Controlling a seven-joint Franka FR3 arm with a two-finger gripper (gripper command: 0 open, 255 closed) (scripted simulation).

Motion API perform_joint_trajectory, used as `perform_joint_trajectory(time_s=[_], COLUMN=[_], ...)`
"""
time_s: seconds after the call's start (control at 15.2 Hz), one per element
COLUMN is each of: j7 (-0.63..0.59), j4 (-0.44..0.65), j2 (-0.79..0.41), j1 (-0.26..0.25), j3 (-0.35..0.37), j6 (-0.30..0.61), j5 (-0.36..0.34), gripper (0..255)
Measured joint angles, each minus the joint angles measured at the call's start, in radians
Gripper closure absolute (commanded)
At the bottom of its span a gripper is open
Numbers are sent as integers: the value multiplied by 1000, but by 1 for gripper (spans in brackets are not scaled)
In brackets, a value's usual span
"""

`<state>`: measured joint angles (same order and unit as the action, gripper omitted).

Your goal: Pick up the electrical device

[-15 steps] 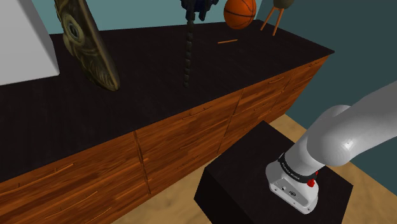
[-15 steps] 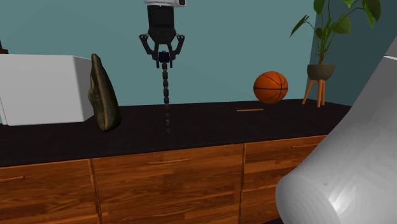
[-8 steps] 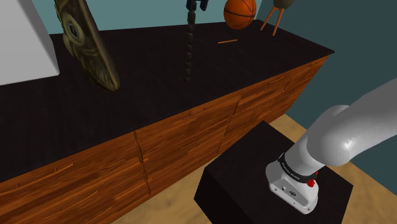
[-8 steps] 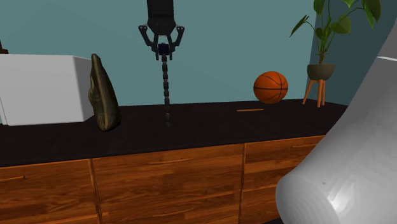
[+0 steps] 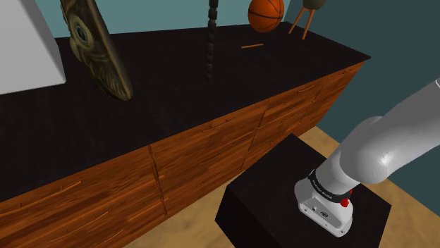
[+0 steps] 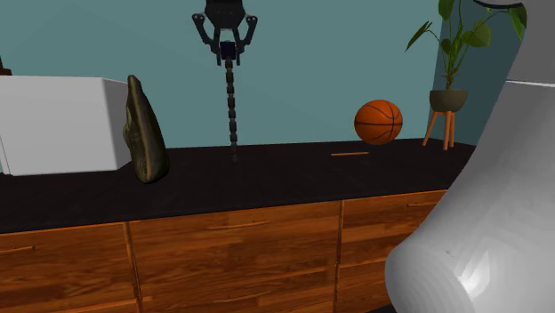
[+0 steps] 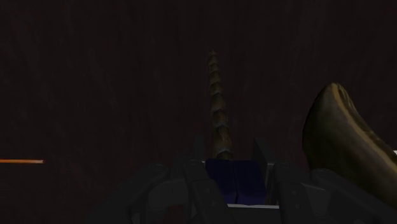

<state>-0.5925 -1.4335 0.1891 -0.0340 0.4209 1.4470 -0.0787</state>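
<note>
Beneath the pincer (image 6: 229,52), counter top (image 6: 293,182): matt black; drawer fronts (image 6: 231,249): varnished wood, visible grain. From the pincer hangs the segmented cable (image 6: 232,107): dull, dark. Beside it, carved object (image 6: 147,133): rough, brown

We see soft, even light in the shoulder view and the second exterior view. The white arm (image 6: 462,258) has a bright shiny patch low down, and the basketball (image 6: 378,122) glows a little on top. The black counter top (image 6: 267,182) looks dark and flat. The wrist view is very dim: the gripper (image 7: 230,159) and the beaded cord (image 7: 217,108) barely stand out from the dark, and only the edge of the brown carving (image 7: 343,140) catches some light.
</note>
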Motion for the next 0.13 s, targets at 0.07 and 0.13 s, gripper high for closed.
perform_joint_trajectory(time_s=[0.07,0.13], j7=[-4,-1], j4=[35,47], j2=[-16,-19], j1=[-1,0], j3=[6,5], j6=[-21,-30], j5=[-7,-8], gripper=[255,255])
